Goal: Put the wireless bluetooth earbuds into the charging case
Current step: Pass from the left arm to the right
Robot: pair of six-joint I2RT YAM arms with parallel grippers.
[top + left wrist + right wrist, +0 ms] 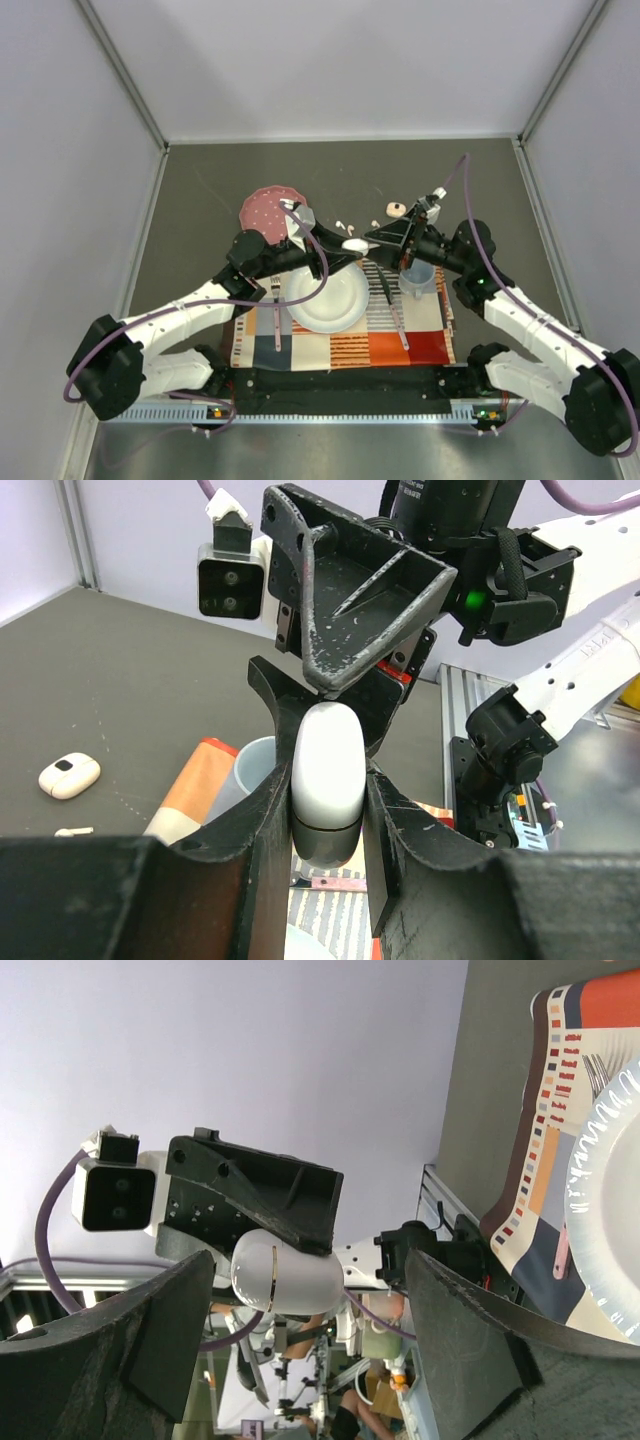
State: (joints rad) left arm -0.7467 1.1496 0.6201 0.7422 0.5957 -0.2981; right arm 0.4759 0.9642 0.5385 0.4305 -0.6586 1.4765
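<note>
My left gripper (352,247) is shut on a white oval charging case (356,244), held above the placemat's far edge. In the left wrist view the case (327,770) stands between my fingers (262,810), lid seam closed. My right gripper (388,238) is open and faces the case closely; one of its fingers (360,610) reaches the case's top. In the right wrist view the case (285,1272) sits between the wide-open jaws. Tiny white earbuds (343,223) and another (375,224) lie on the table behind; one shows in the left wrist view (75,831).
A second, peach-tinted case (395,209) lies at the back, also in the left wrist view (69,775). A pink plate (268,208), a white plate (325,300) with cutlery on a patterned placemat (400,350), and a clear cup (417,276) are nearby.
</note>
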